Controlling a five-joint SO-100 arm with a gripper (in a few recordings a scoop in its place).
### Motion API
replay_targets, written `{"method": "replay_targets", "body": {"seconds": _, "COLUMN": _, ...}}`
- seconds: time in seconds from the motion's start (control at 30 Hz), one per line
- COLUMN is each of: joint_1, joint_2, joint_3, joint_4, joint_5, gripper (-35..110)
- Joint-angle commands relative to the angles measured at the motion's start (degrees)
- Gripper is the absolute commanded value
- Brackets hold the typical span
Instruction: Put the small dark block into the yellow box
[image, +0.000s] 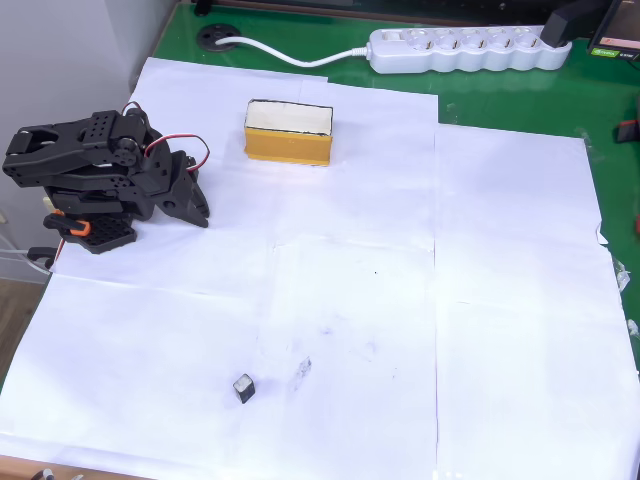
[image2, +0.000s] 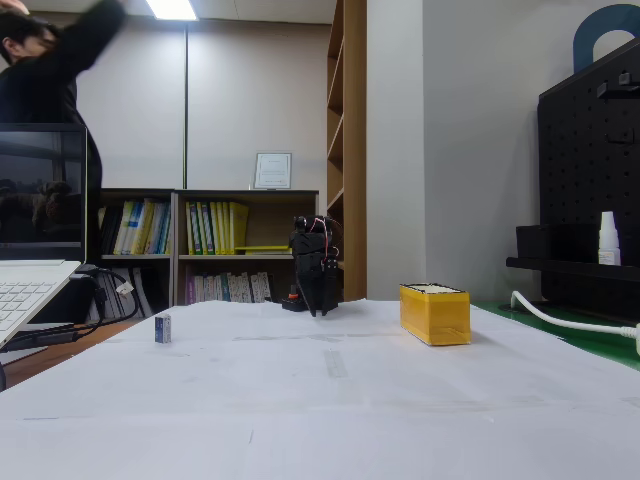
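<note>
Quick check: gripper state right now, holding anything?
Gripper: folded by the base, holding nothing; open or shut cannot be told. The small dark block lies apart on the paper.

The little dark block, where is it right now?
In the overhead view the block sits on the white paper near the bottom edge, beside a grey smudge, far from the yellow box.
</note>
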Motion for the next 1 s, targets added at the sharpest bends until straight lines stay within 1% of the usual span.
{"method": "replay_targets", "body": {"seconds": 0.0, "joint_1": 1.3, "joint_2": -1.0, "joint_3": 0.8, "joint_4": 5.2, "joint_5": 0.0, "gripper": 0}}
{"method": "replay_targets", "body": {"seconds": 0.77, "joint_1": 1.4, "joint_2": -1.0, "joint_3": 0.8, "joint_4": 5.4, "joint_5": 0.0, "gripper": 0}}
{"method": "replay_targets", "body": {"seconds": 0.87, "joint_1": 1.7, "joint_2": 0.2, "joint_3": 2.6, "joint_4": 1.3, "joint_5": 0.0, "gripper": 0}}
{"method": "replay_targets", "body": {"seconds": 0.97, "joint_1": 2.4, "joint_2": 6.2, "joint_3": 9.9, "joint_4": -2.1, "joint_5": 0.9, "gripper": 0}}
